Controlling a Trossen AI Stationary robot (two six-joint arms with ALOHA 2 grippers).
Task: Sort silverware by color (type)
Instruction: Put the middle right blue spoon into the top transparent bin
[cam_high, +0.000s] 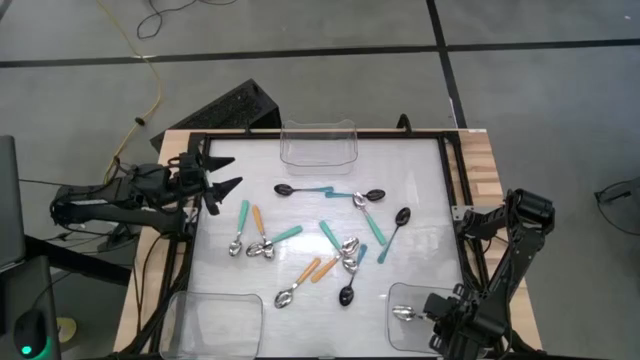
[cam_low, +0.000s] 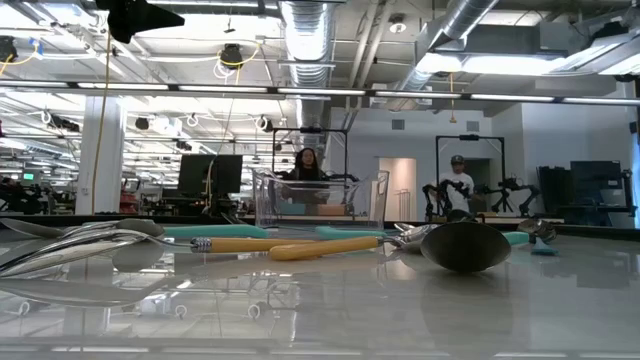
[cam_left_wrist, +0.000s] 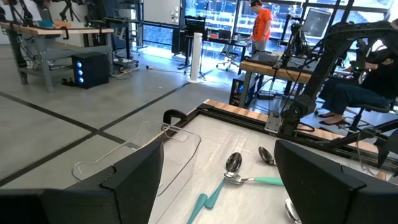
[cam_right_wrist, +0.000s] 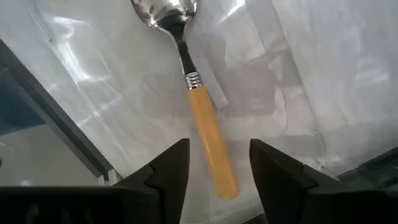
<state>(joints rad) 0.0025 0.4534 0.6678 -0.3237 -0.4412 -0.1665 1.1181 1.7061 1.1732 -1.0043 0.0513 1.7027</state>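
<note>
Several spoons lie scattered flat on the white table top (cam_high: 420, 170): orange-handled ones (cam_high: 322, 268), teal-handled ones with silver bowls (cam_high: 368, 197) and black-bowled ones (cam_high: 401, 217). One orange-handled spoon (cam_right_wrist: 208, 137) lies in the near right clear bin (cam_high: 400, 295). My right gripper (cam_right_wrist: 219, 144) hangs open just above it, a finger on either side of the handle's free end, touching nothing. In the high view this gripper (cam_high: 432, 308) is over that bin. My left gripper (cam_high: 236, 171) waits open above the table's left side, pointing toward the spoons.
A clear bin (cam_high: 318, 143) stands at the far edge and another (cam_high: 215, 320) at the near left corner. A black frame (cam_high: 447, 160) runs round the table. In the low view people (cam_low: 457, 185) show in the room behind the far bin (cam_low: 320, 200).
</note>
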